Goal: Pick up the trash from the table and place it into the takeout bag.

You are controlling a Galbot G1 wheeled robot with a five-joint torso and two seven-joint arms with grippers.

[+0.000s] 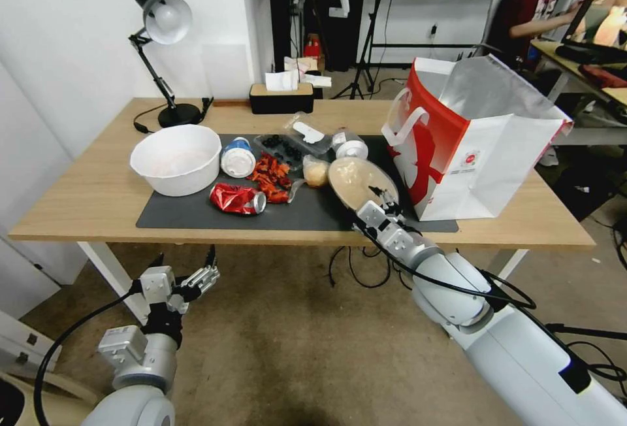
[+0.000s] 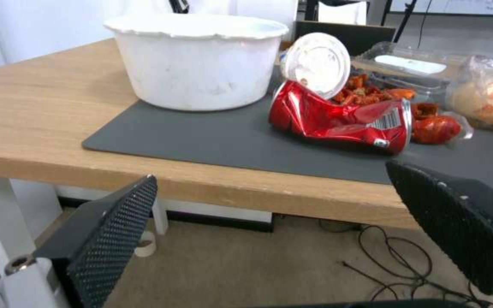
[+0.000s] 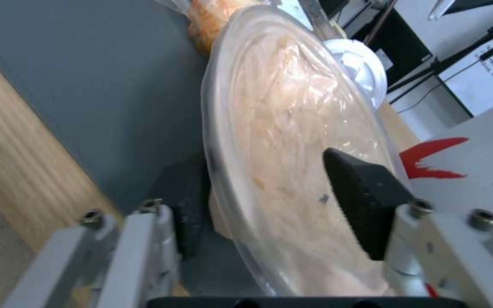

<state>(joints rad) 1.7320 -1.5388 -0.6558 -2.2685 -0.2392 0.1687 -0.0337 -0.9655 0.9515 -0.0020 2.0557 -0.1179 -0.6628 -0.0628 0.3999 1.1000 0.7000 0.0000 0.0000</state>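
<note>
We see R gripper (image 1: 385, 201) closing on tan bowl (image 1: 361, 182), takeout bag (image 1: 477, 151) just beside; L gripper (image 1: 189, 262) spread wide below table (image 1: 78, 197).

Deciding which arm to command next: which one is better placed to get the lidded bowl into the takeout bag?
Right. The right gripper already straddles the rim of the oval lidded bowl, right beside the takeout bag. The left gripper hangs open below the table edge, nearer the crushed red can.
</note>
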